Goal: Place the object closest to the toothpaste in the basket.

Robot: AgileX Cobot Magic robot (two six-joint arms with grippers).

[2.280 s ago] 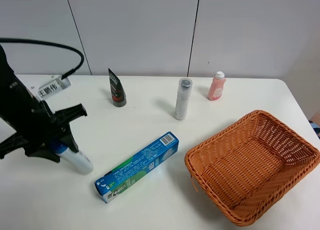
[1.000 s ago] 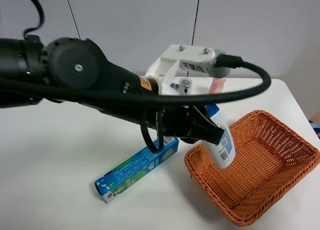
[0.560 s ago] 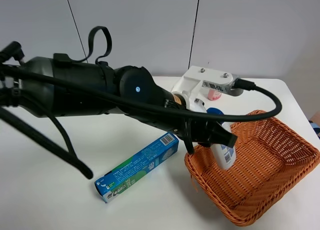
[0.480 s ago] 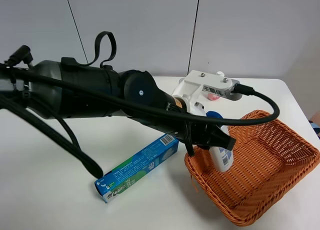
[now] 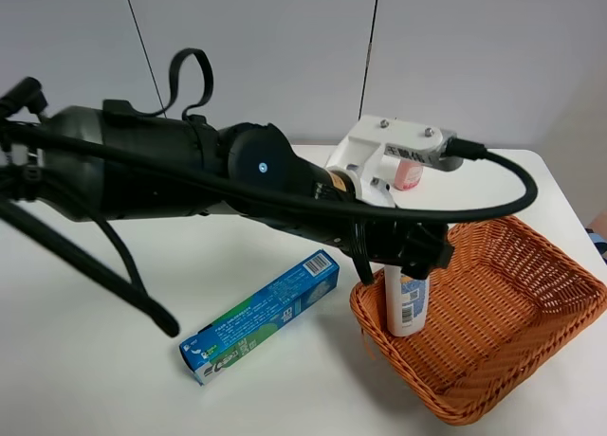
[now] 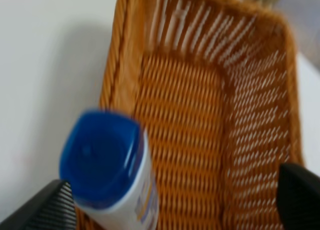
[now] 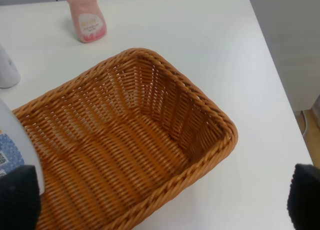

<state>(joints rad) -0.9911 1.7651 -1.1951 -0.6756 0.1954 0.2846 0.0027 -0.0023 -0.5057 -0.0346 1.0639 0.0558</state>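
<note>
The blue toothpaste box (image 5: 261,316) lies on the white table. A white bottle with a blue cap (image 5: 408,299) stands upright inside the orange wicker basket (image 5: 531,232), at its near left corner. My left gripper (image 5: 403,251) hangs just above the bottle. In the left wrist view the gripper (image 6: 170,190) is open; the bottle (image 6: 102,162) stands near one finger (image 6: 42,210), over the basket (image 6: 120,65). My right gripper (image 7: 162,190) is open and empty off to the side of the basket (image 7: 220,120); the bottle's side (image 7: 12,145) shows there.
A pink bottle (image 5: 411,175) stands behind my left arm at the back and shows in the right wrist view (image 7: 87,22). A white spray bottle (image 7: 5,65) stands near it. My left arm stretches across the table's middle. The table's right edge (image 5: 569,199) lies beyond the basket.
The white bottle, held tilted over the basket's left rim, now stands upright inside the basket. My left gripper has risen slightly above it.
</note>
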